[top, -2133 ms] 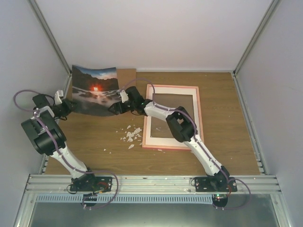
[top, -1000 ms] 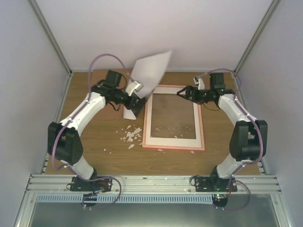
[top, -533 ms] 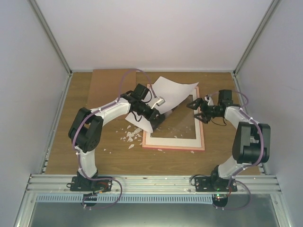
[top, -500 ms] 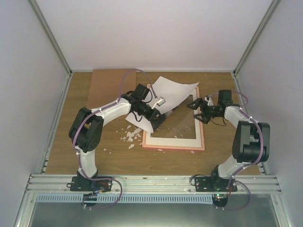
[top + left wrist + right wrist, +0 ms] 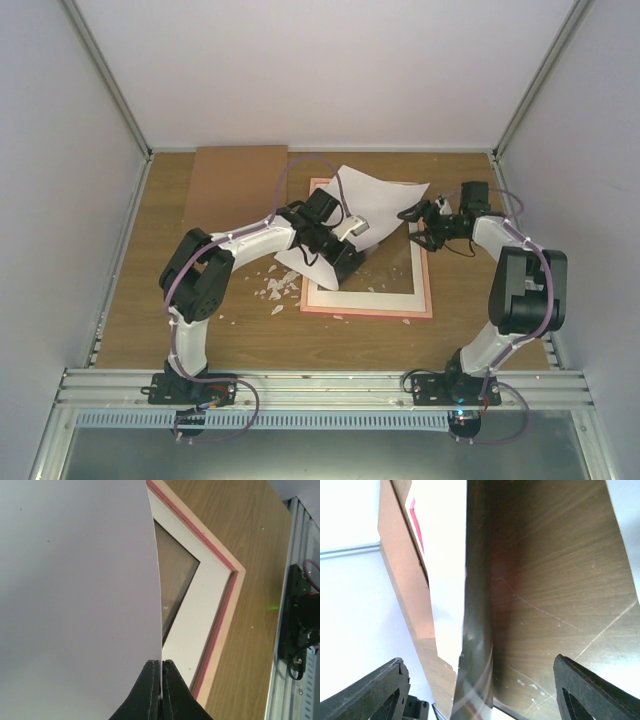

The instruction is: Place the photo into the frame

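Photo (image 5: 385, 205), back up, now lowered over frame (image 5: 366, 312); left claw (image 5: 160, 666) clamped on its edge; right claw (image 5: 412, 222) agape beside corner; seating judged near.

— Where's the photo (image 5: 380, 195)?
— Pinched in my left claw (image 5: 343, 258), white back up. It bows over the far left part of the frame (image 5: 365, 312), which lies flat on the worktop (image 5: 200, 330).
— And your right claw (image 5: 410, 228)?
— Fingers apart at the frame's far right corner, just beside the photo's right edge.
— Anything else?
— A white mat (image 5: 350, 298) inside the frame, a brown board (image 5: 238, 180) at the far left, and white scraps (image 5: 275, 285) by the frame's near left corner.
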Robot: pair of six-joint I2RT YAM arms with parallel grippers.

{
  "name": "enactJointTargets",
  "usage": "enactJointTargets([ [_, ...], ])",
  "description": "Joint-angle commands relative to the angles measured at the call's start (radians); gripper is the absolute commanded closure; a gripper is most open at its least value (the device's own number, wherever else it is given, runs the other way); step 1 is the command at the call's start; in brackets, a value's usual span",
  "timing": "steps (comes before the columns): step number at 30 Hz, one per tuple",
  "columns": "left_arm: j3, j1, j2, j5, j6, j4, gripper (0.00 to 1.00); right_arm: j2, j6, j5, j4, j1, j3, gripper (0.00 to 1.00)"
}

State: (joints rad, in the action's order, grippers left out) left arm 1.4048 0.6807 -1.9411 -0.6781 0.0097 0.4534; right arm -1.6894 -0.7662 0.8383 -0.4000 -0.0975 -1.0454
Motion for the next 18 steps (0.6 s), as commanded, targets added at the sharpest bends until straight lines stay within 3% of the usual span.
enactJointTargets([
  [1,0.052,0.012,-0.040,0.028,-0.006,-0.035,1.00,0.003,-0.054,-0.048,-0.002,0.016,-0.011,0.23],
  [10,0.058,0.023,-0.050,0.038,-0.006,-0.035,0.98,-0.022,-0.064,-0.115,-0.008,0.070,-0.038,0.53],
  [18,0.049,0.042,-0.047,0.063,-0.006,-0.043,0.93,-0.051,-0.070,-0.153,-0.031,0.097,-0.066,0.66],
])
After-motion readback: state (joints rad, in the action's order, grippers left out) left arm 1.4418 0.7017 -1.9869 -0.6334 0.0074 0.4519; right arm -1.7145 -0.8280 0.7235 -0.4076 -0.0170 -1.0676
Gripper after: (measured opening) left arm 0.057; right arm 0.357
